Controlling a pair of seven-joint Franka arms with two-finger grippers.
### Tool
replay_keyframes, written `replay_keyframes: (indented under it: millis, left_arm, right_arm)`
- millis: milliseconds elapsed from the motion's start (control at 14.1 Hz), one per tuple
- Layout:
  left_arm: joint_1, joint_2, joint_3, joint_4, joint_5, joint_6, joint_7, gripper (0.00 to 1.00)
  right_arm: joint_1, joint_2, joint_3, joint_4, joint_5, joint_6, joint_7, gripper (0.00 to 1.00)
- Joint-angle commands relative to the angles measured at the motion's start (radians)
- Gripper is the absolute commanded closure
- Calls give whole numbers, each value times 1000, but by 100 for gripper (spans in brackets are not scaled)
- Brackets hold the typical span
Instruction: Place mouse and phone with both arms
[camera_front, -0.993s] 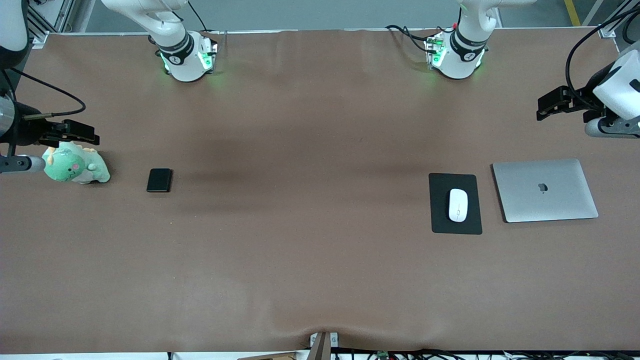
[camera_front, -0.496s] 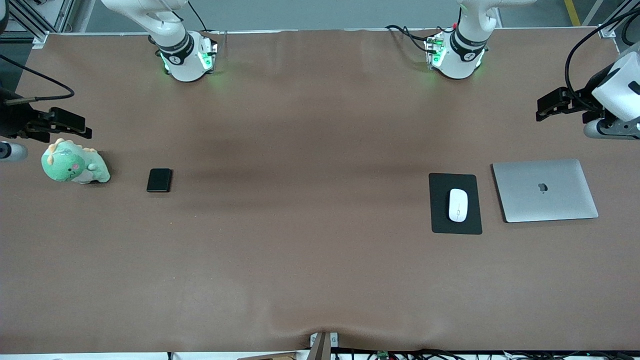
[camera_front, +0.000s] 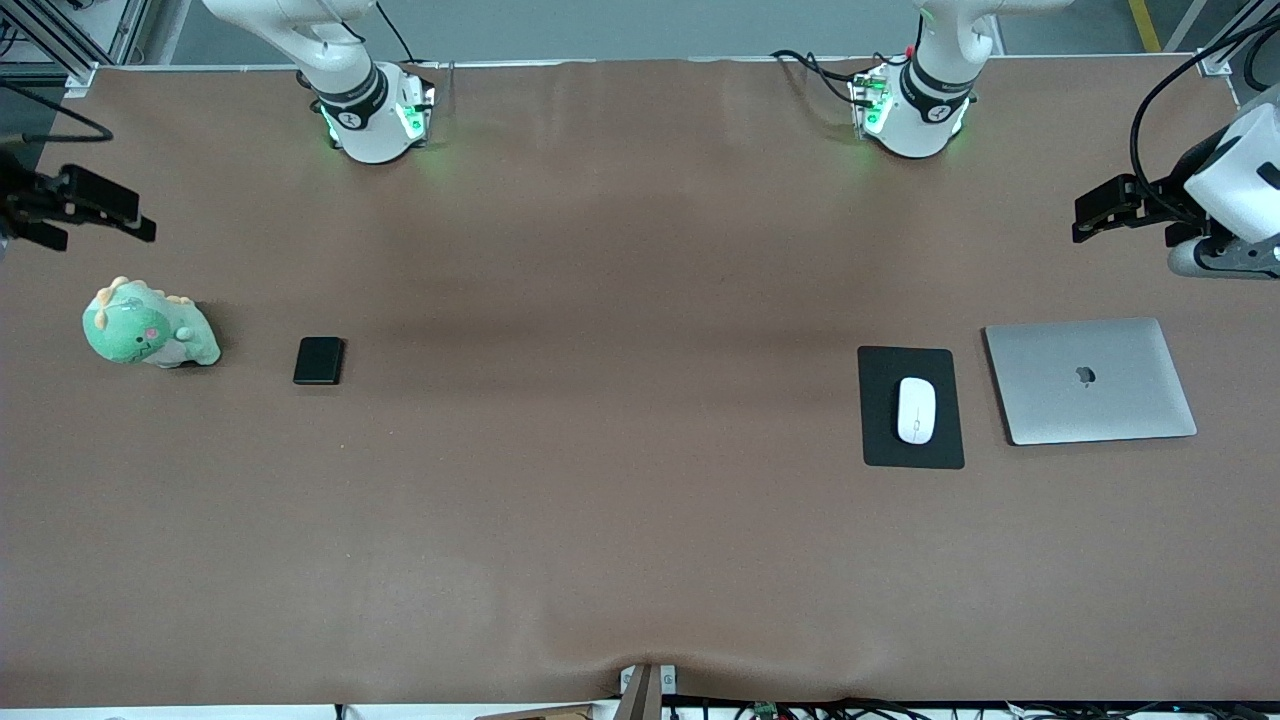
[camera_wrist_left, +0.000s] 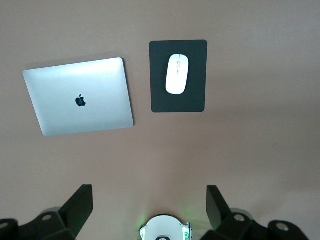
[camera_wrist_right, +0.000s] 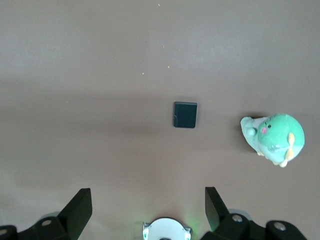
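Front view: the small black rounded-corner phone slab (camera_front: 319, 361) lies on the brown table beside a green plush dinosaur (camera_front: 148, 327), well apart from the right gripper (camera_front: 85, 212), whose fingers are spread empty. The glossy white oval mouse (camera_front: 916, 410) rests on a flat black mouse pad (camera_front: 884, 440) beside a closed silver laptop (camera_front: 1090, 380), well apart from the left gripper (camera_front: 1100, 208), likewise spread and empty.

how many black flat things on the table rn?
2. The phone lies beside the green plush dinosaur, toward the right arm's end. The mouse pad lies beside the closed laptop, toward the left arm's end, with the mouse on it. None looks hidden.
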Motion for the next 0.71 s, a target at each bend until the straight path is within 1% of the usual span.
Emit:
replay_keyframes:
  millis: [0, 213, 355, 638]
  left_arm:
    - [9, 1, -5, 9, -3, -11, 12, 0]
    - [8, 1, -6, 9, -3, -11, 12, 0]
    - [8, 1, -5, 9, -3, -11, 12, 0]
    - [8, -1, -6, 11, -3, -11, 12, 0]
  right_arm:
    - [-43, -34, 9, -12, 2, -38, -3, 0]
    - [-37, -59, 11, -18, 0, -63, -2, 0]
    - [-34, -91, 11, -57, 0, -49, 1, 0]
    - [-34, -93, 11, -61, 0, -58, -2, 0]
